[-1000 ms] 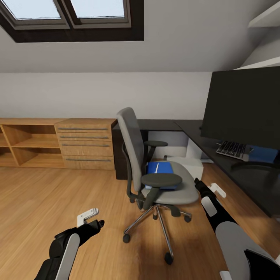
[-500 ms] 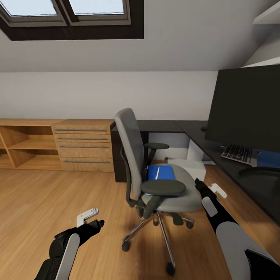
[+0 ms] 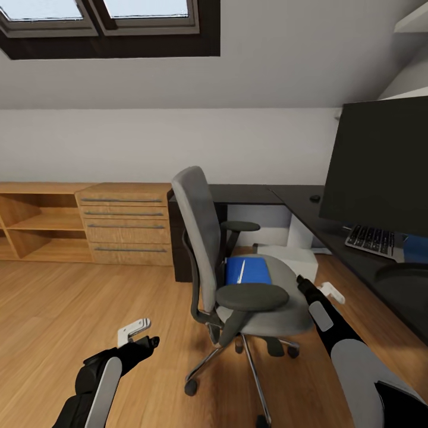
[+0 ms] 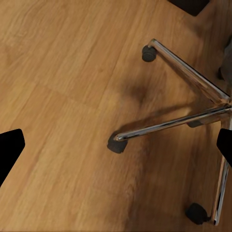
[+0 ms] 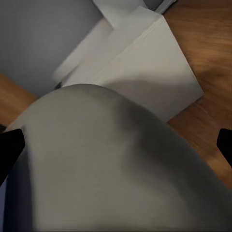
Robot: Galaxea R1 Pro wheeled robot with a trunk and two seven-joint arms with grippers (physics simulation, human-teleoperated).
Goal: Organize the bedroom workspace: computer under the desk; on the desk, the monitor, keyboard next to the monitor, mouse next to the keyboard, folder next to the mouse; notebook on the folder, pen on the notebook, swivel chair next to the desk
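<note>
Head view: right hand [image 3: 329, 290] beside swivel chair [image 3: 238, 279]

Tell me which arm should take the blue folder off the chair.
Right. Its tool hangs beside the chair seat where the folder lies; the left tool is over bare floor, with the chair's backrest between it and the folder.

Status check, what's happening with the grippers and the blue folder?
Both grippers, left and right, open, empty. Flat blue folder on grey swivel chair seat. Black armrest partly shields it.

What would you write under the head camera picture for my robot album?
Grey padded swivel chair carrying a flat bright blue folder, beside the glossy black desk with its big black monitor.
</note>
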